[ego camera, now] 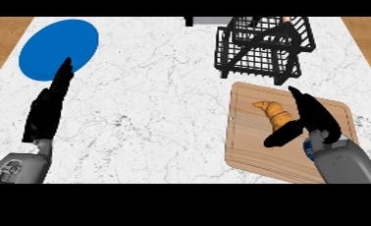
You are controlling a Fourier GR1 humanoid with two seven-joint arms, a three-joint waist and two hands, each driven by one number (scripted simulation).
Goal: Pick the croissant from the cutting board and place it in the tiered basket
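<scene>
- Where the head view looks down, a white marbled counter (159,97) fills most of the scene, with wood strips at the far left and far right edges.
- Board (250,146): pale wood, rectangular, slightly turned, lying on the counter at near right.
- Croissant (275,112): golden brown, lying on the board's far half, its near end touching or just under the right hand's thumb.
- Right hand (313,117): black, over the board, fingers stretched toward the far side along the croissant's right, thumb angled to the near left below it; the hand brackets the croissant with fingers spread, not curled round it. Grey forearm enters from the near right corner.
- Basket (261,45): black wire, tiered, standing on the counter just beyond the board's far edge; whether anything lies inside cannot be told.
- Plate (47,55): blue, at far left on the counter.
- Left hand (49,107): black, fingers straight and together, pointing far, tips overlapping the plate's near edge; it holds nothing. Grey forearm at the near left corner.
- Small dark and grey object (203,20) at the far edge, cut off; not identifiable.
</scene>
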